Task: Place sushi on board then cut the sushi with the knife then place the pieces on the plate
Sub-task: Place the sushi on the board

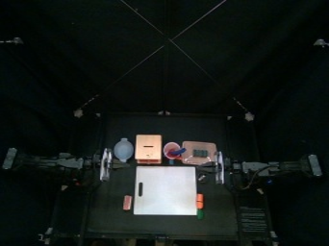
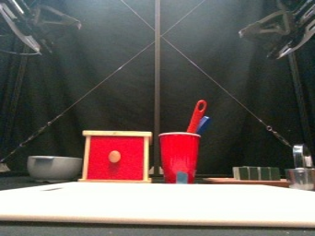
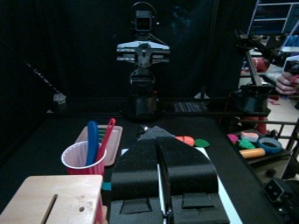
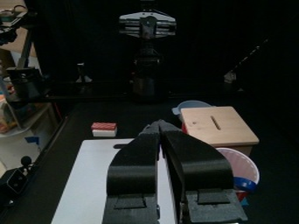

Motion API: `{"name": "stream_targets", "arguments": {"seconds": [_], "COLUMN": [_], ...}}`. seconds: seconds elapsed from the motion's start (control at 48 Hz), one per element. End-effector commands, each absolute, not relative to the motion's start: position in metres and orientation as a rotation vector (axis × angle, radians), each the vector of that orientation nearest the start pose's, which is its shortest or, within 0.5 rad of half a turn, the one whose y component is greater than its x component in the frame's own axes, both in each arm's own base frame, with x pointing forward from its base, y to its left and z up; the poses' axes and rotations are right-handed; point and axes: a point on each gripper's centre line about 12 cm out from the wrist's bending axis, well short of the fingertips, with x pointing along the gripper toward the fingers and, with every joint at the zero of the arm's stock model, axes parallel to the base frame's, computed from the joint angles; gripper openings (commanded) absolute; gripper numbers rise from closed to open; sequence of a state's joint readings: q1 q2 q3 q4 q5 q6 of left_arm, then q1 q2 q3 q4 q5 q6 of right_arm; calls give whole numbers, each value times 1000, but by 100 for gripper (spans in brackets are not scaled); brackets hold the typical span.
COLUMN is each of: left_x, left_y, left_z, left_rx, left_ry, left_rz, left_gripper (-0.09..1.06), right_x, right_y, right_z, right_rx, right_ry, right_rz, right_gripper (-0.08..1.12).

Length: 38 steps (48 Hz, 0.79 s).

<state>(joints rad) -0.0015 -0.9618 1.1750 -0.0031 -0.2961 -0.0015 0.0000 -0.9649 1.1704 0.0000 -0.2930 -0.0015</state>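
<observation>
The sushi roll (image 2: pixel 259 172) of dark green blocks lies on the pink tray (image 1: pixel 197 151) at the back right, behind the white cutting board (image 1: pixel 167 190). A red cup (image 2: pixel 180 157) holds the red and the blue knife (image 2: pixel 204 122) just left of the tray. My left gripper (image 1: pixel 106 163) hangs shut beside the board's left edge, holding nothing. Shut and holding nothing as well, my right gripper (image 1: pixel 221 165) hangs by the board's right edge. In the wrist views each pair of jaws, left (image 3: pixel 163 140) and right (image 4: pixel 163 129), stands closed above the board (image 4: pixel 105 175).
A wooden box (image 1: pixel 149 147) with a red drawer front stands behind the board, a blue-grey bowl (image 1: pixel 122 149) to its left. A small red toy (image 1: pixel 127 201) lies left of the board, another red toy (image 1: pixel 199 200) right of it. A metal cutter (image 2: pixel 299 175) sits at the far right.
</observation>
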Motion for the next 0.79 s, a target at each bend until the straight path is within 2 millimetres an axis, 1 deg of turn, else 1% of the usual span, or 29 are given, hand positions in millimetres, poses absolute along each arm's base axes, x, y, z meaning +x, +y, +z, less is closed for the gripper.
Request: {"name": "stream_targets", "arguments": {"seconds": [0.021,0.167,0.271,0.396,0.562,0.688,0.792], "left_x": [205,211,217,224,233,239,242], "left_y": [1,1,1,-1,0,1,1], "left_z": [291,285,281,274,263,257,253], "left_rx": [0,9,22,52,74,73,73], "left_ry": [-72,-51,-44,-35,-1,17,33], "left_rz": [7,5,1,-10,-17,-15,-13], "left_gripper": [-4,-3,-3,-3,-3,-3,-3], "right_x": [202,204,207,210,210,207,205], "right_y": [-1,-6,-15,-33,-61,-77,-84], "right_z": [292,285,282,273,256,242,235], "right_rx": [6,20,54,97,128,153,159], "right_ry": [-72,-43,-19,53,209,339,411], "right_rz": [-5,-29,-77,-165,-297,-367,-397], "right_gripper": [4,3,3,3,4,13,26]}}
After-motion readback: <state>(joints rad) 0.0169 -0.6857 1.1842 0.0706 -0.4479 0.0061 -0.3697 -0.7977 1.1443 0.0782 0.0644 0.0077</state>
